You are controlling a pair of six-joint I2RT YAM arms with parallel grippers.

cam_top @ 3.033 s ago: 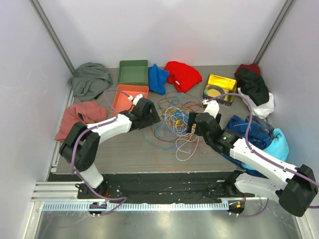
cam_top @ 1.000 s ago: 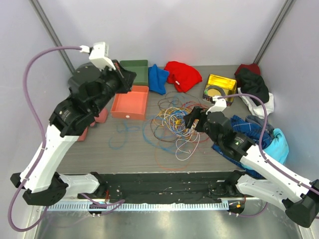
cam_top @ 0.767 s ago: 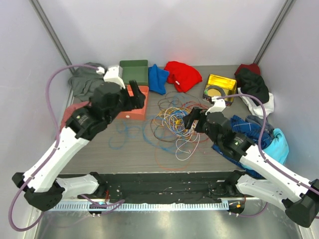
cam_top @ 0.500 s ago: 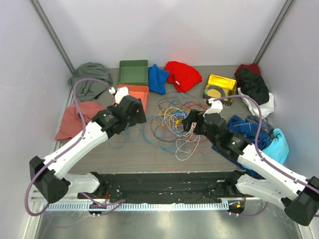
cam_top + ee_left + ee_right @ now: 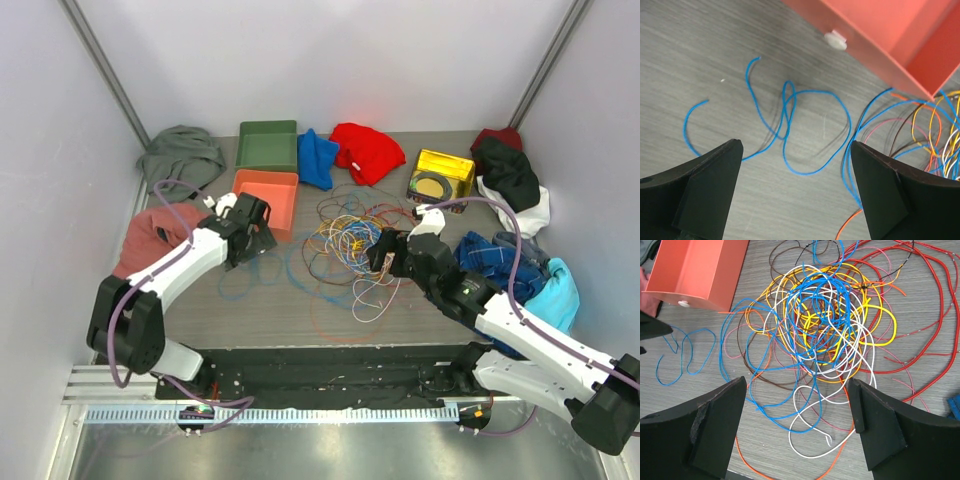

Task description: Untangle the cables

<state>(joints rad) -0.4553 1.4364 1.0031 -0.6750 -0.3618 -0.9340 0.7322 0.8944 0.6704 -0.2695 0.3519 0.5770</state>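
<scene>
The cables (image 5: 345, 240) lie in a tangled heap of blue, yellow, white, orange, red and brown loops mid-table. One blue cable (image 5: 243, 272) lies apart to the heap's left. My left gripper (image 5: 260, 238) hangs low over that loose blue cable (image 5: 790, 117), open, nothing between its fingers. In the left wrist view the heap's edge (image 5: 940, 135) shows at the right. My right gripper (image 5: 379, 258) is at the heap's right side, open and empty. The right wrist view looks down on the tangle (image 5: 825, 325), with a white loop (image 5: 812, 437) and a blue loop between the fingers.
An orange tray (image 5: 265, 195) stands just beyond the left gripper, a green tray (image 5: 267, 145) behind it. Garments lie around: grey (image 5: 180, 160), pink (image 5: 160, 230), blue (image 5: 318, 158), red (image 5: 366, 150), black and white (image 5: 510, 175), blue (image 5: 510, 260). A yellow tin (image 5: 441, 177) sits back right.
The left arm has swung down from high above the table to just over the loose blue cable. The right gripper has edged slightly nearer along the heap's right side.
</scene>
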